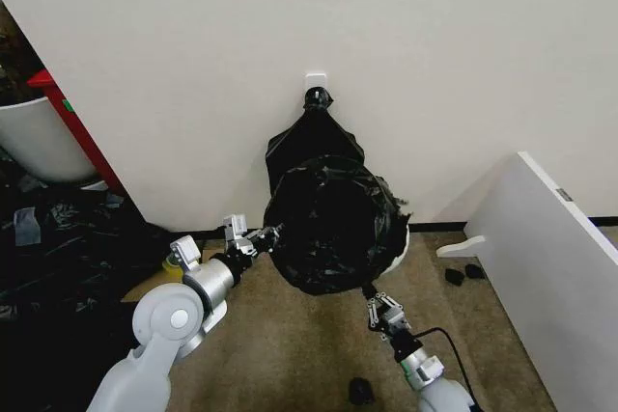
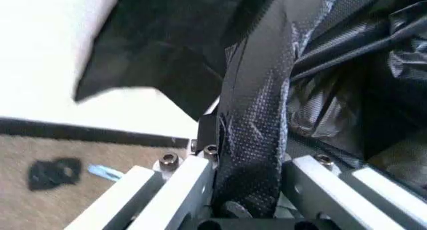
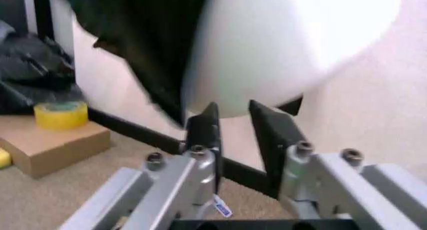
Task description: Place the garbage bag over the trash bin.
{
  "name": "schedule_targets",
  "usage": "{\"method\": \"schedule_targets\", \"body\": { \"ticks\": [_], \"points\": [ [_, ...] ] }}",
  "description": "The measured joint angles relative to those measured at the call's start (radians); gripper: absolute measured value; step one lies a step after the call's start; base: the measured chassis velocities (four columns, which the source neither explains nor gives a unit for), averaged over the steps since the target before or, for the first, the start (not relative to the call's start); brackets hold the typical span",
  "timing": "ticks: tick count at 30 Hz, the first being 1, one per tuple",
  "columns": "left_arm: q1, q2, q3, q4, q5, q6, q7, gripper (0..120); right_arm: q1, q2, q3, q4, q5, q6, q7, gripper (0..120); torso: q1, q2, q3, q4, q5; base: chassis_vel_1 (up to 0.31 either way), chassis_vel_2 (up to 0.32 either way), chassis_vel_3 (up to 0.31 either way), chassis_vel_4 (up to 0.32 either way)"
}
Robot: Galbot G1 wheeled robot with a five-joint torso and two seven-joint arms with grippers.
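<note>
Head view, centre of frame: the garbage bag point(image 1: 333, 224), glossy black and wrinkled, is draped over the trash bin point(image 1: 401, 248), of which only a thin cream-white sliver of wall shows at the bag's right edge. The bin hangs above the brown floor against the white wall point(image 1: 290, 36). Directly above it, a separate bunch of black plastic point(image 1: 314, 132) hangs from a white hook point(image 1: 316, 79) on the wall, narrow at the top and widening downward behind the bagged bin.

Lower left of the head view: the left gripper point(image 1: 268, 233) reaches in from the left and meets the bag's left edge. In the left wrist view its jaws are closed onto a taut fold of the black film point(image 2: 257, 120), which runs up between them.

Lower centre-right of the head view: the right gripper point(image 1: 372, 298) sits just below the bag's lower edge. In the right wrist view its two dark fingers point(image 3: 203, 127) stand a small gap apart with nothing between them, close under the bin's white wall point(image 3: 267, 55); a flap of the bag point(image 3: 153, 45) hangs beside them.

Left of the right wrist view: a roll of yellow tape point(image 3: 61, 114) rests on a cardboard box point(image 3: 57, 142) on the floor. Right of the head view: a white panel point(image 1: 550, 258) lies at an angle.
</note>
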Motion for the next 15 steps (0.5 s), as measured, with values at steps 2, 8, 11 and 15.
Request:
{"method": "schedule_targets", "body": {
  "ticks": [2,8,11,15],
  "points": [
    [0.003,0.005,0.0,0.006,0.037,-0.023,0.007,1,-0.007,-0.017,0.036,-0.002,0.066,0.009,-0.043,27,0.0,0.0,0.0,-0.0001,-0.0002,0.0,0.0,0.0,0.0],
    [0.014,0.011,0.009,0.033,0.113,-0.091,0.018,1,-0.049,-0.045,0.116,0.102,0.09,-0.116,0.214,50,0.0,0.0,0.0,0.0001,-0.0005,0.0,0.0,0.0,0.0],
    [0.022,0.01,0.023,0.043,0.149,-0.128,0.024,1,-0.08,-0.05,0.111,0.225,0.088,-0.224,0.449,58,0.0,0.0,0.0,-0.0001,0.0001,0.0,0.0,0.0,0.0],
    [0.031,0.003,0.044,0.057,0.204,-0.189,0.036,1,-0.118,-0.044,0.077,0.405,0.119,-0.34,0.68,58,0.0,0.0,0.0,-0.0001,-0.0002,0.0,0.0,0.0,0.0]
  ]
}}
